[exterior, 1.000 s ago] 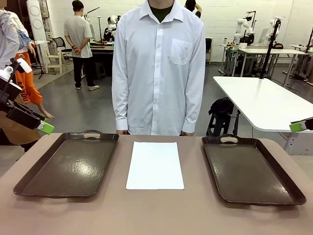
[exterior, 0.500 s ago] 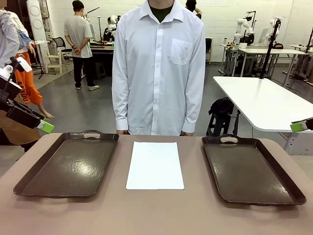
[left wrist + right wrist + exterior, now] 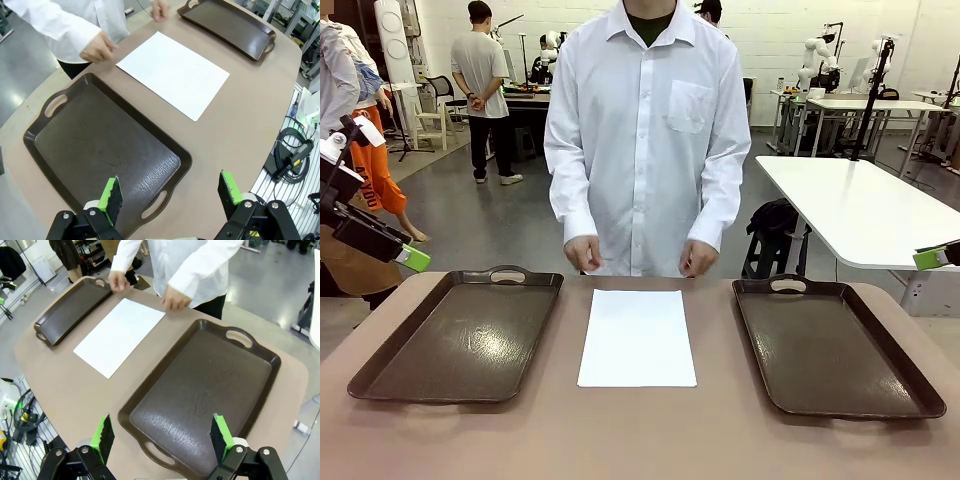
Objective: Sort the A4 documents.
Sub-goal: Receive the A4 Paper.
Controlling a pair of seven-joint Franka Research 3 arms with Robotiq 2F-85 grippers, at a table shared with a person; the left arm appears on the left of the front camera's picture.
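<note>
Notably, your left claw [image 3: 170, 190] and right claw [image 3: 162, 434] were both spread. One A4 document [image 3: 638, 337] lay on the table [image 3: 640, 435] between the left tray [image 3: 460, 335] and right tray [image 3: 830, 345], the person's hands [image 3: 583, 252] near its far edge.

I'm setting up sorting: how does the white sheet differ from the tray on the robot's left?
The A4 sheet is white; the left tray is dark brown. The sheet is flat and rimless; the tray has a raised rim and handles. The sheet is narrower than the tray. Both are rectangular and lie bare on the table.
</note>
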